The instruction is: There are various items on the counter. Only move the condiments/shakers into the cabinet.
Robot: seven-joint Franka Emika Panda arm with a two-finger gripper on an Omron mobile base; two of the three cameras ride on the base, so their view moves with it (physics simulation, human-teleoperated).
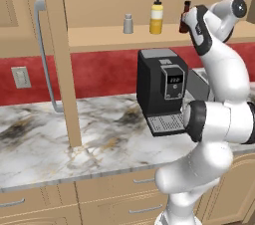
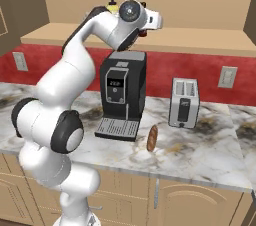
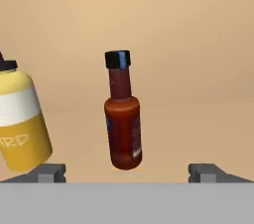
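Note:
The dark red sauce bottle (image 3: 123,119) with its black cap stands upright on the cabinet's shelf (image 3: 198,119). My gripper (image 3: 127,173) is open in front of it, one fingertip (image 3: 49,172) on each side, both well apart from the glass. Just to its left is the yellow squeeze bottle (image 3: 20,129). From the left base view, the grey shaker (image 1: 128,24), the yellow bottle (image 1: 156,17) and the red bottle (image 1: 185,16) stand in a row on the shelf (image 1: 99,37), with my hand partly covering the red one. The brown baguette (image 2: 152,138) lies on the counter (image 2: 200,155).
The cabinet door stands open at the left, with its long grey handle (image 1: 45,55). A black coffee machine (image 1: 162,89) sits on the counter under my arm. A silver toaster (image 2: 184,102) stands to its right. Light wood drawers (image 1: 114,194) run below.

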